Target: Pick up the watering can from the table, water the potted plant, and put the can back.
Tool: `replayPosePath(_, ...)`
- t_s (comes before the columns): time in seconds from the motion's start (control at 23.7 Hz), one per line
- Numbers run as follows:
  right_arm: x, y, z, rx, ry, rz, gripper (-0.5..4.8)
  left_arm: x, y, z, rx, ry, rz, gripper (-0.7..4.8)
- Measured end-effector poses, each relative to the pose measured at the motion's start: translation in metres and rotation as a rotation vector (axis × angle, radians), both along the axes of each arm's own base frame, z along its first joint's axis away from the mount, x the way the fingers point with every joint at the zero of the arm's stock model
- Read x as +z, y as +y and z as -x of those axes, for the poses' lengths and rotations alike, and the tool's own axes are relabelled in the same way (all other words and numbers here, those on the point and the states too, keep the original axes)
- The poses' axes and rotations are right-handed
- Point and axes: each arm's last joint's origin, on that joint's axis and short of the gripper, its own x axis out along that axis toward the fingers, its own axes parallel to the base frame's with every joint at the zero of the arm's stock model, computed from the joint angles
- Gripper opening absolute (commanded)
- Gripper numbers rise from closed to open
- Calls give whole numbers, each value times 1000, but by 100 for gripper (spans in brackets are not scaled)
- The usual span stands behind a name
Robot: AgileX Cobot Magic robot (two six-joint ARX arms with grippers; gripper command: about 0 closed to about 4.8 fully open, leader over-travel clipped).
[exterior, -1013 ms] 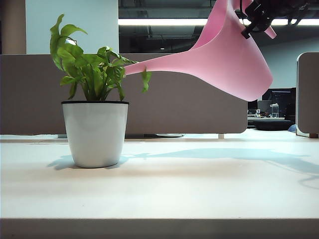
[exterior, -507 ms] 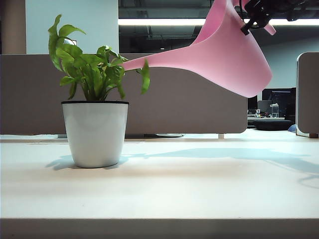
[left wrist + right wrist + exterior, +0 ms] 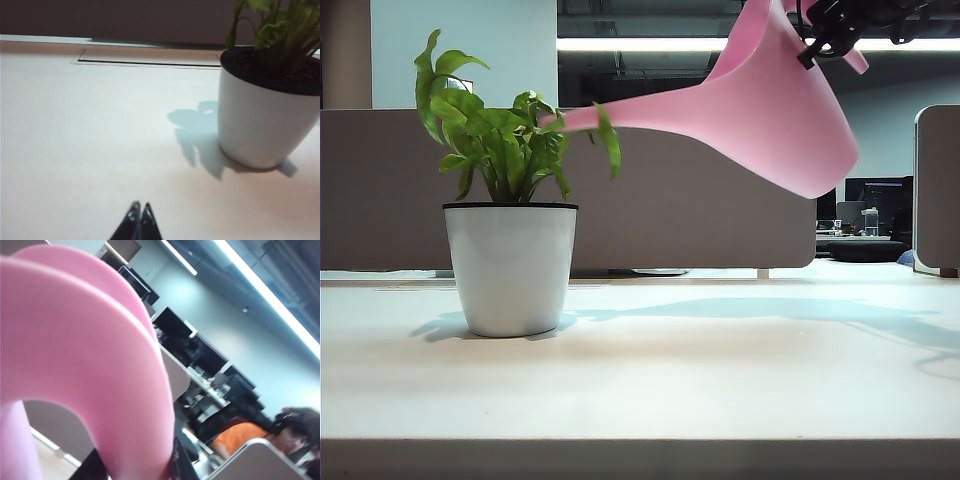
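Observation:
The pink watering can [image 3: 775, 115] hangs tilted high over the table [image 3: 720, 370], its long spout reaching left among the leaves of the potted plant [image 3: 510, 255]. My right gripper [image 3: 835, 28] holds it by the handle near the top edge of the exterior view. In the right wrist view the curved pink handle [image 3: 100, 365] fills the left half of the picture, with the black fingers [image 3: 182, 465] of my right gripper [image 3: 135, 467] on either side of it. My left gripper [image 3: 140, 212] is shut and empty, low over the table [image 3: 75, 150], with the white pot [image 3: 260, 120] off to one side of it.
A grey partition [image 3: 700, 210] runs behind the table. A thin rectangular slot [image 3: 145, 61] is set into the tabletop near its far edge. Desks with monitors [image 3: 200, 352] and a seated person in orange [image 3: 245, 437] lie beyond.
The can has tipped back a little: its body rose slightly, and the spout tip has slid left, deeper into the leaves. A leaf under the spout swung. The left gripper's earlier state is not shown.

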Motion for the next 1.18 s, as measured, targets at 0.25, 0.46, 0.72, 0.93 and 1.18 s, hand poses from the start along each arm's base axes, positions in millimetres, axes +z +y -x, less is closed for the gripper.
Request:
replayPosePath(0.25, -9, -2, -2, -18, 97, -159, 85, 0, 0, 0, 0, 0, 0, -5)
replayPosePath(0.46, -11, -4, -3, -12, 126, -228, 85, 0, 0, 0, 0, 0, 0, -5)
replayPosePath(0.72, -22, -26, -6, -36, 225, -522, 85, 0, 0, 0, 0, 0, 0, -5)
replayPosePath(0.93, -33, -52, -6, -16, 273, -723, 85, 0, 0, 0, 0, 0, 0, -5)
replayPosePath(1.18, -63, -69, 0, -23, 332, -883, 85, -1, 0, 0, 0, 8, 0, -5)
